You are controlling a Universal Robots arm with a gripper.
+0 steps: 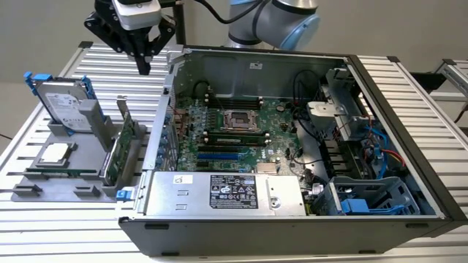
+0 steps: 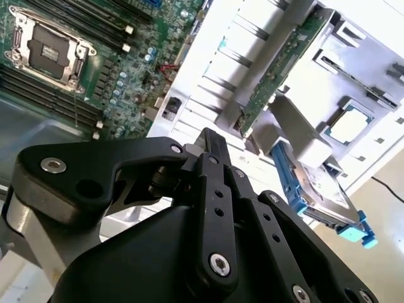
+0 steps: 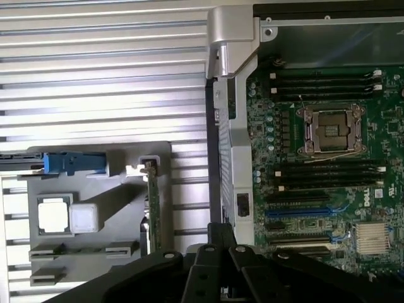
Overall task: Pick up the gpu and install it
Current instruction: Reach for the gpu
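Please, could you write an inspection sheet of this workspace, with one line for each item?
Surface: silver slatted metal table, carrying a grey plastic parts holder and an open black computer case.
Job's things: flat green gpu card with a silver end bracket stands on edge in the holder, not grasped.
Clutter: silver hard drive in a blue frame and a square silver processor chip, both in the holder.
Grippers: black claw shut and empty, above the table near the case's corner, apart from the gpu.
Cables: black cables and blue and red cables inside the case.
Surroundings: plain grey wall.
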